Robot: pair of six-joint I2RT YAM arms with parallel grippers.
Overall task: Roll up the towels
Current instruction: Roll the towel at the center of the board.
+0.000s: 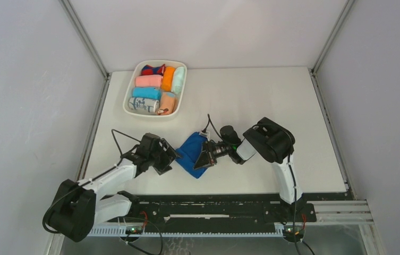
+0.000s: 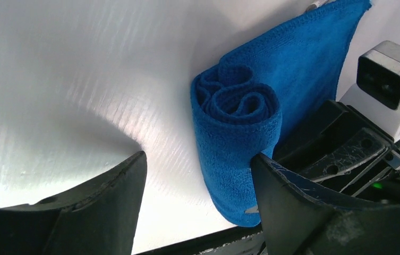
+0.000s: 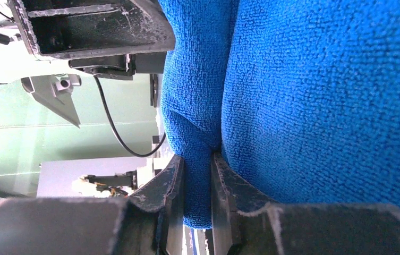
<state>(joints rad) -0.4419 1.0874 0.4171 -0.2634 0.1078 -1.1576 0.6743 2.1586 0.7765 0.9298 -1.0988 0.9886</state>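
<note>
Right fingers (image 3: 173, 186) pinch the royal-blue terry towel (image 2: 240, 138) by a fold, probably steadying the roll; left fingers (image 2: 107, 202) spread around its end.

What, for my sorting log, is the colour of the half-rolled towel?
Plain royal blue; towel shows best in left wrist view.
</note>
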